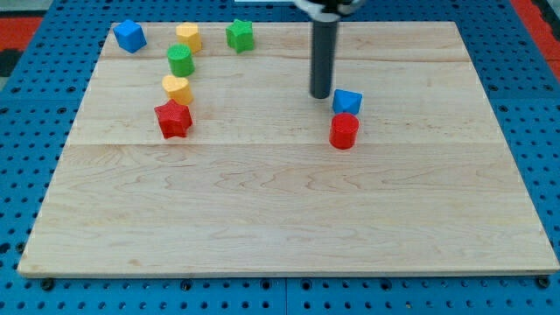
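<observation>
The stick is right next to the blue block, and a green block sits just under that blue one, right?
Not quite. My tip is beside the blue block, but the block just below it is a red cylinder, not green. The camera view shows this.

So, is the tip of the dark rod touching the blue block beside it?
Cannot tell. In the camera view my tip ends just left of the blue cube-like block, which sits above the red cylinder block; any gap there is too thin to judge.
</observation>
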